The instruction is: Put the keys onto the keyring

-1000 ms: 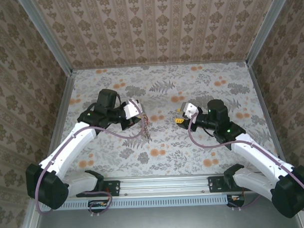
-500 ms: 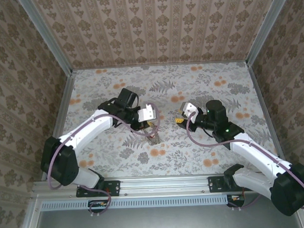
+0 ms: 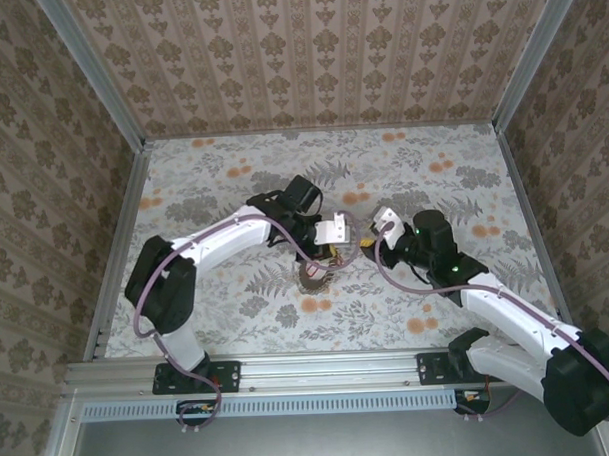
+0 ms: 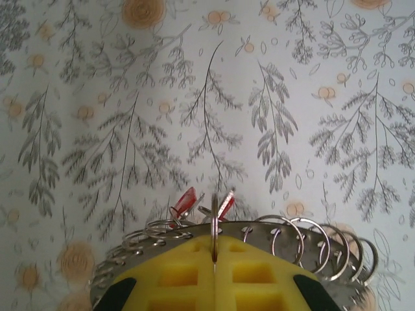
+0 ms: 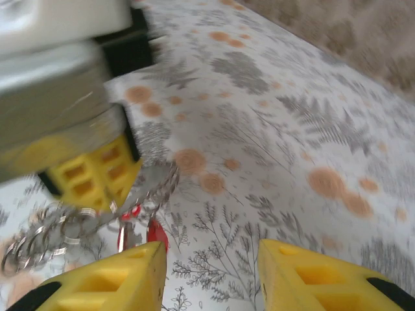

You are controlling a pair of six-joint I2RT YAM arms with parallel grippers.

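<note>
Left jaws: shut tight, pinching the rim of the keyring (image 3: 314, 278) edge-on, so the ring hangs from them over the middle of the tabletop (image 3: 212, 171); whether its lower edge touches the surface, cannot tell. Two red-tagged keys (image 4: 185, 202) sit right at the pinch point, one either side of the seam of the left jaws, tags splayed outward. Whether they are already threaded on the ring or only lie against it, cannot tell. Right jaws: part open, nothing between them, just beside the ring on its right side. In the right wrist view the red tags lie just ahead of the gap, offset toward its left finger, long axes roughly upright and pointing back at the camera. Judgement: the right arm (image 3: 487, 297) is free and nearest. Its next approach depends on a small leftward shift to centre the tags in the gap.
</note>
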